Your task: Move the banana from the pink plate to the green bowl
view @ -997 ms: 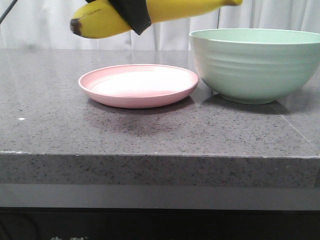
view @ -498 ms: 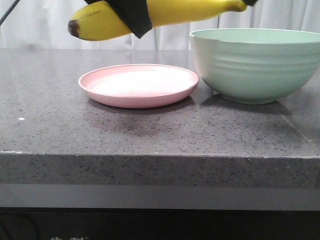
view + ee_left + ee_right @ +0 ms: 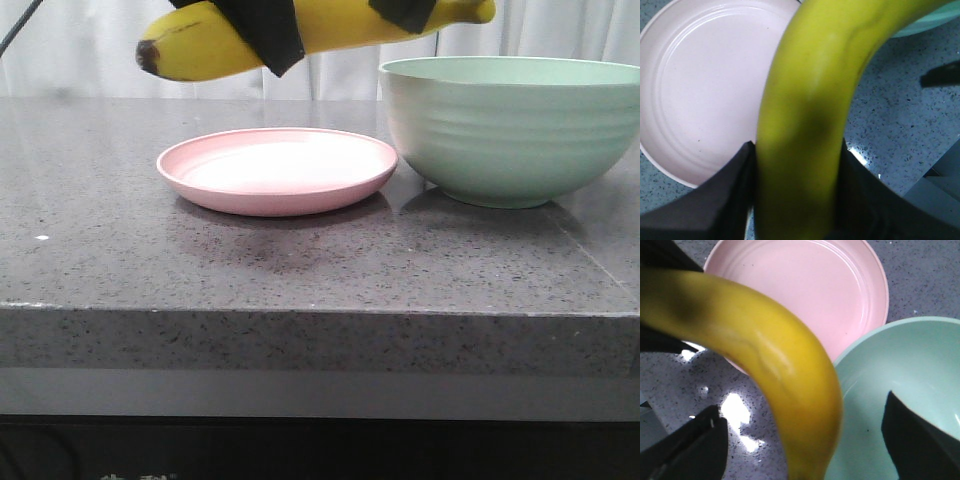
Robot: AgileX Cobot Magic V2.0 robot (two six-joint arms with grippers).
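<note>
- The grey stone table is seen with its near edge in the front view; its far corners are cut off.
- The green bowl is set on the table at the right; its right side is cropped by the front view, and its inside is hidden there.
- The pink plate is laid just beside the bowl, rims nearly touching; nothing is seen on it.
- The banana is held in the air above the plate, its dark tip to the left; its upper edge is cut off.
- The left gripper is clamped on the banana's middle; only the fingers are shown.
- The right gripper is spread wide on either side of the stem end, above the bowl's rim; contact cannot be told.
</note>
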